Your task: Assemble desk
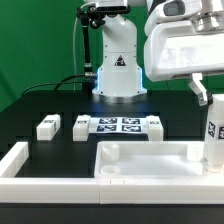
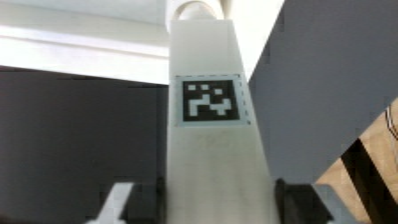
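Observation:
The desk top (image 1: 150, 176), a wide white tray with a raised rim, lies at the front of the table. A white leg (image 1: 213, 135) with a square tag stands upright at the top's corner on the exterior view's right. My gripper (image 1: 211, 100) reaches down from above and is shut on this leg. In the wrist view the leg (image 2: 214, 130) fills the middle, tag facing the camera, and my gripper (image 2: 217, 205) clamps it with a dark finger on each side. Where the leg's lower end meets the top is in view.
Three loose tagged legs lie behind the top: one (image 1: 47, 127), another (image 1: 82, 127), a third (image 1: 154, 125). The marker board (image 1: 120, 126) lies between the last two. A white rail (image 1: 15, 160) borders the exterior view's left. The robot base (image 1: 118, 70) stands at the back.

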Controlling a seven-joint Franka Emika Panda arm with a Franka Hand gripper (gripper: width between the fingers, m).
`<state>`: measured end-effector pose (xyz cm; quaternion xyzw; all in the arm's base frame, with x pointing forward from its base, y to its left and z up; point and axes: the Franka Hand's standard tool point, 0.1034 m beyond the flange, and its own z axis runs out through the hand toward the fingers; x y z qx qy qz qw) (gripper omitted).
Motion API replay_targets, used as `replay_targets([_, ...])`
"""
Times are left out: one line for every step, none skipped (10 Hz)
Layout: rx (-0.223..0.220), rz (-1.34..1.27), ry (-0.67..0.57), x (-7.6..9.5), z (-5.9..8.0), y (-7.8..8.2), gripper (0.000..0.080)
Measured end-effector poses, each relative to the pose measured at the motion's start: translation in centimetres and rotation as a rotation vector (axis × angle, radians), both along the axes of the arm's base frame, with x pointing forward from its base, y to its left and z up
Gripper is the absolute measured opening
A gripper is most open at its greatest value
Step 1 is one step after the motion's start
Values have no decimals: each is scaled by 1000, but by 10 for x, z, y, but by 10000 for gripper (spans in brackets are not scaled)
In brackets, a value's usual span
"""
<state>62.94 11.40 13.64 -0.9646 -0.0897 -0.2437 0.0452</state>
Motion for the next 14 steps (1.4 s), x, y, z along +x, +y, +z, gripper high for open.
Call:
replay_targets([1,0,-9,-1,0,0,287])
replay_targets([2,-1,-19,-2,0,0,287])
replay_targets([3,-1,-29,-3,0,0,287])
replay_targets([3,-1,-38,-4,0,0,288])
replay_targets([3,0,-43,-5,0,-1,288])
replay_targets([-1,4,-44,-5,0,-2,288])
replay_targets([-3,5,-44,-5,1,-4,288])
replay_targets([-4,6,-45,-5,2,-4,288])
replay_targets([-4,6,-45,-5,2,-4,288])
replay_targets([-4,6,-44,-6,1,-3,288])
replay_targets([-3,7,-40,-7,-3,-3,288])
replay_targets([-3,8,-39,-7,-6,-1,288])
replay_targets([-3,7,-39,-7,-7,-2,288])
replay_targets([-3,7,-34,-8,-10,-2,288])
